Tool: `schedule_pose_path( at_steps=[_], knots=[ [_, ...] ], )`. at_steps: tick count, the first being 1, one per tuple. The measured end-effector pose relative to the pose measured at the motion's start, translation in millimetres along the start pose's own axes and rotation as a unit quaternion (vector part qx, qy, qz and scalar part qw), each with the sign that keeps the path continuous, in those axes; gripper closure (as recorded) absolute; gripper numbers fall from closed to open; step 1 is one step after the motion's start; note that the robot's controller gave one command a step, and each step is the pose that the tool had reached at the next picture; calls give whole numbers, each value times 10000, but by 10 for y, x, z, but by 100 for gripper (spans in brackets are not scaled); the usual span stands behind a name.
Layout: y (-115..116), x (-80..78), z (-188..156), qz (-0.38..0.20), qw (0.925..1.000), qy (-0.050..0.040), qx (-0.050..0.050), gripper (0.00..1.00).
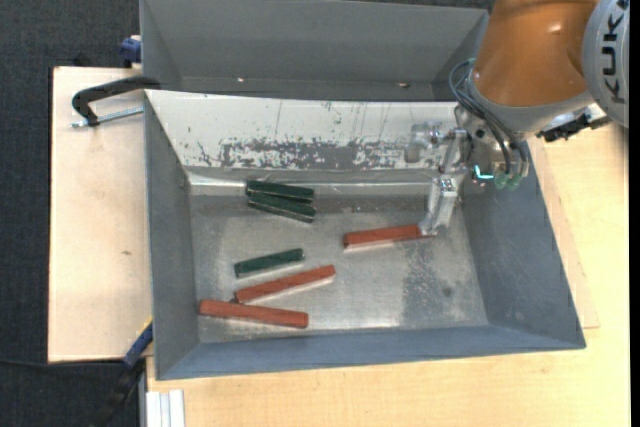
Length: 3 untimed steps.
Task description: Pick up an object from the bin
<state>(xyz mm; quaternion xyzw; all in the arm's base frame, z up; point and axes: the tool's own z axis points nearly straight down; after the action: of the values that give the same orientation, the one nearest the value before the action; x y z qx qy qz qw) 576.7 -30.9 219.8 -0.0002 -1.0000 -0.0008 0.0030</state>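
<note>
Within grey bin (166,245): scattered sticks (268,262); claw (439,218) at red stick (383,237).

A dark green stick (280,189) is lying against a second green stick (283,208) near the back of the bin (168,245). A third green stick (268,262) is lying left of centre, just behind a slanting reddish-brown stick (287,284). A red stick (253,314) is resting near the front wall.

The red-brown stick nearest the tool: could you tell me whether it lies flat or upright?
Flat: the red-brown stick lies lengthwise on the bin floor, one end by the tool.
</note>
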Motion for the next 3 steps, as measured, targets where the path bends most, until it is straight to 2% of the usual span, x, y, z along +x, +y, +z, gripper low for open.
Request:
schedule_pose_path(
  at_steps=[1,2,3],
  knots=[
    [0,-15,-45,-4,10000,-42,4,0],
    [-32,67,462,97,9999,-73,2,0],
    [-225,-108,1424,221,9997,-41,1,100]
  ],
)
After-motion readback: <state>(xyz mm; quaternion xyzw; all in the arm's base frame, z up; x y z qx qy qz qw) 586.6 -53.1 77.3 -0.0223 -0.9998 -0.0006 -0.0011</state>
